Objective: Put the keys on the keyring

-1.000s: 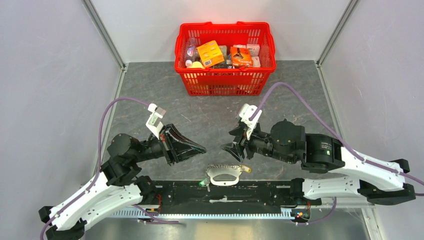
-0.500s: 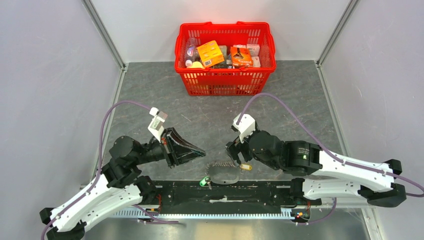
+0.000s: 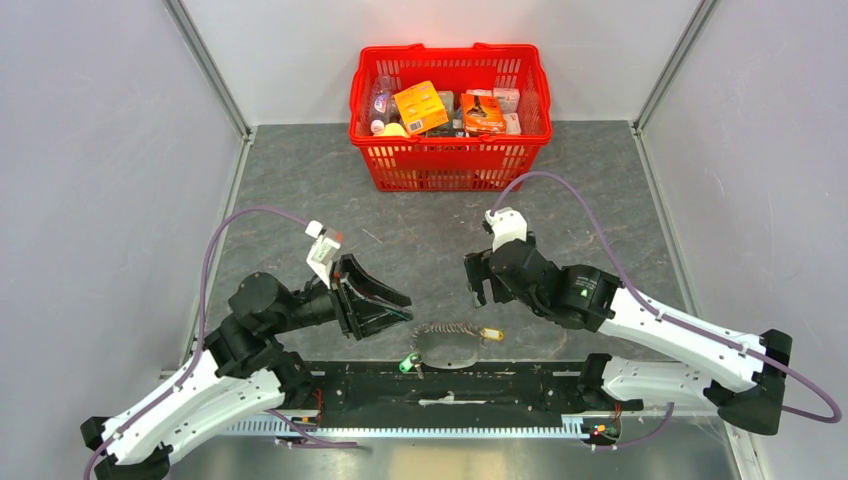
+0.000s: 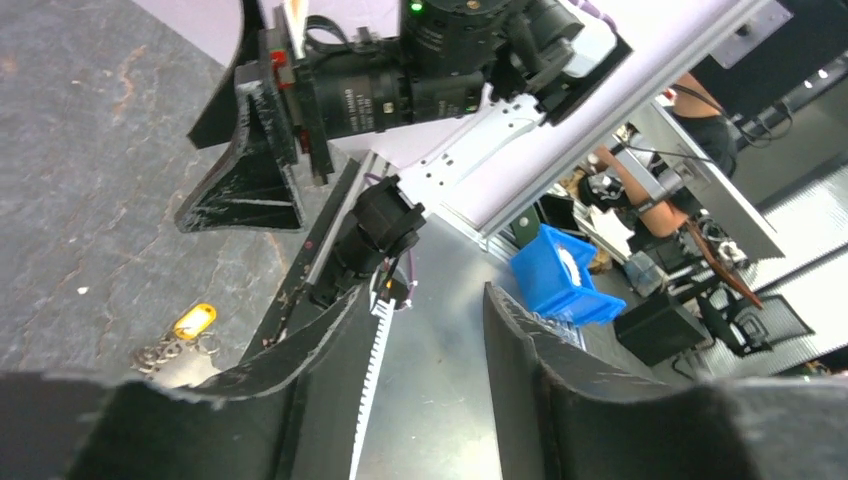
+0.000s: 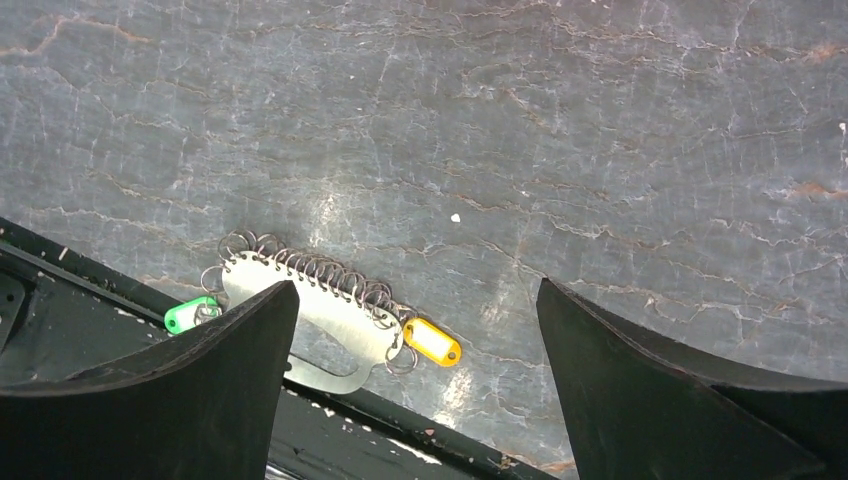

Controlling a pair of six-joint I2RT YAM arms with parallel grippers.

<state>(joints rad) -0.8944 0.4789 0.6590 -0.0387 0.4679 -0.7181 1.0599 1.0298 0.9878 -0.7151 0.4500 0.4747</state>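
Observation:
The keyring (image 3: 446, 342) lies flat on the grey table by the near edge. It is a metal loop with a coiled row of rings (image 5: 320, 272) along its far side. A yellow key (image 5: 432, 342) rests at its right end, its small ring overlapping the coil. A green key (image 5: 190, 314) sits at the left end. The yellow key (image 4: 194, 321) also shows in the left wrist view. My left gripper (image 3: 407, 307) hovers left of the keyring, open and empty, its jaws (image 4: 428, 290) apart. Above and right of the keyring, my right gripper (image 3: 480, 285) points down, open wide (image 5: 417, 284) and holding nothing.
A red basket (image 3: 450, 165) full of packaged goods stands at the back centre. The black base rail (image 3: 520, 385) runs along the near edge just in front of the keyring. Grey walls close in both sides. The right arm (image 4: 400, 80) shows in the left wrist view.
My left gripper has gone from shut to open. The right gripper moved down toward the keyring, opening wider. The keyring shifted slightly and stays on the table.

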